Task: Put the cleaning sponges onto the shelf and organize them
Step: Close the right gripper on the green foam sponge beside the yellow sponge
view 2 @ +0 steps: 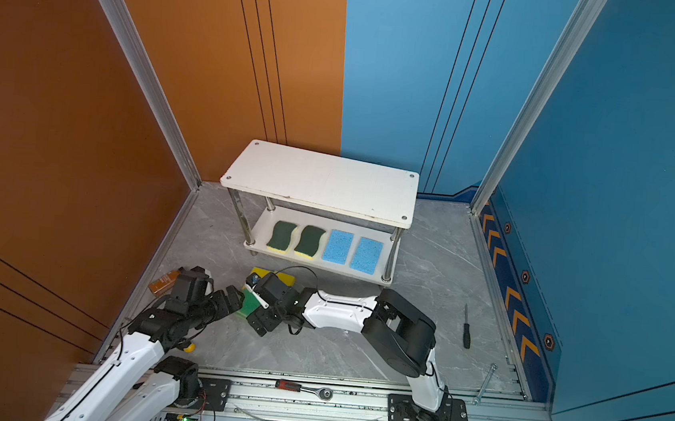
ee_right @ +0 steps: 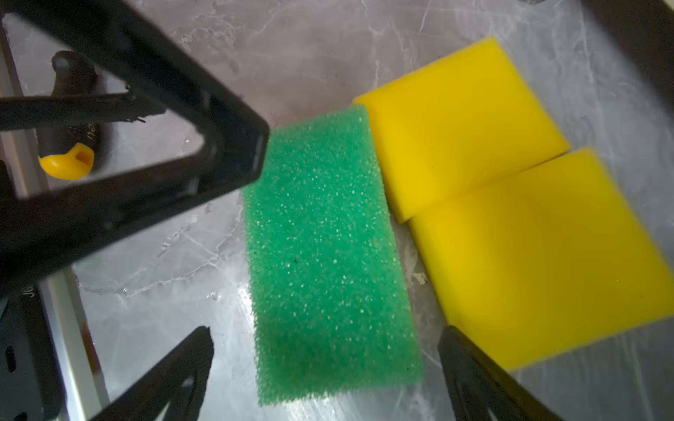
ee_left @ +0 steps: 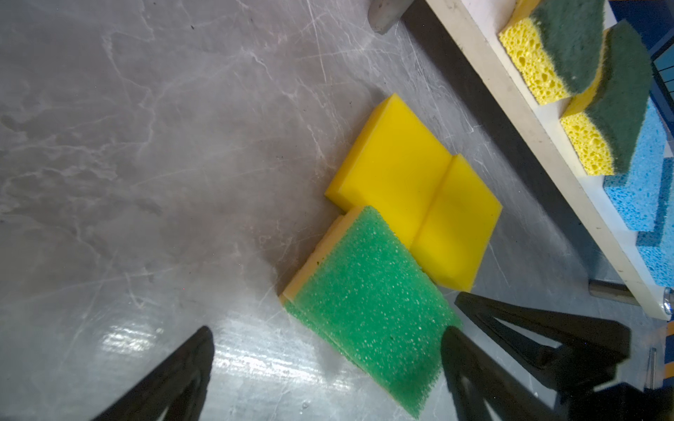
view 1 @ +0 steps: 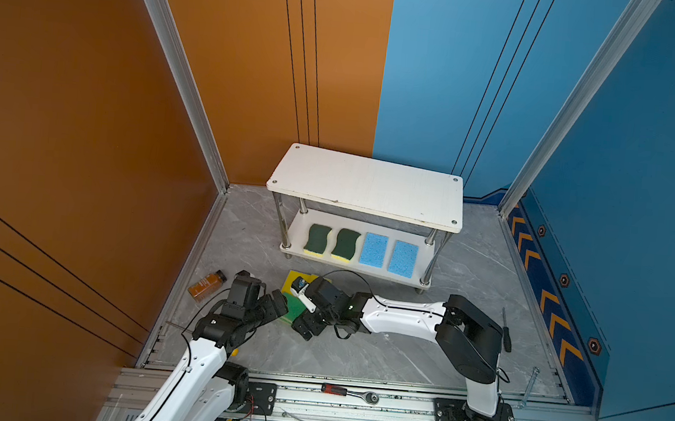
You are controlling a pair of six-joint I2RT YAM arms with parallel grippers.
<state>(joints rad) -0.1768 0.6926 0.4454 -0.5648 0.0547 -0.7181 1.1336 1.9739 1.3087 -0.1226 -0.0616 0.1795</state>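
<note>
in both top views the shelf [view 1: 367, 189] [view 2: 322, 179] holds two dark-green sponges [view 1: 318, 239] and two blue sponges [view 1: 374, 249] on its lower board, long axes front to back; the arms [view 1: 397, 314] hide most of what lies before it. the left wrist view bares the green-topped sponge [ee_left: 364, 302], yellow backing showing, slanted to the shelf's front edge against two yellow sponges [ee_left: 394, 171], left gripper [ee_left: 330, 331] spread empty. the right wrist view shows only its green face, right gripper [ee_right: 328, 331] released, flanking its narrow width.
</note>
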